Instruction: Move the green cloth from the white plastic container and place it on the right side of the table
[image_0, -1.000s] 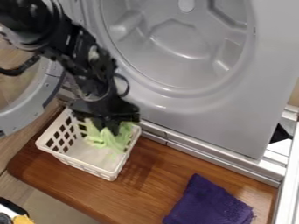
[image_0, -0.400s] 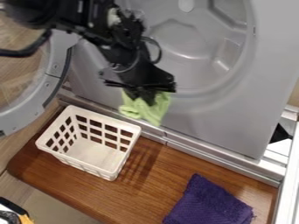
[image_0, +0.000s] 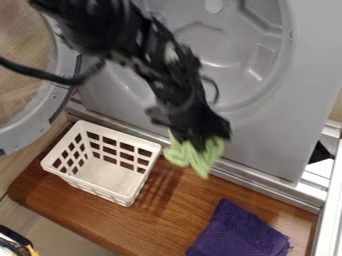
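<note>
My end effector (image_0: 202, 143) clamped on green cloth (image_0: 194, 158), held above table (image_0: 160, 215), beside white container (image_0: 110, 176). Should handle light, limp (forgiving stuff); I'd grip bunched top, let folds hang.

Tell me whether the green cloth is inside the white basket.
No, the green cloth hangs from the gripper, right of the basket.
</note>
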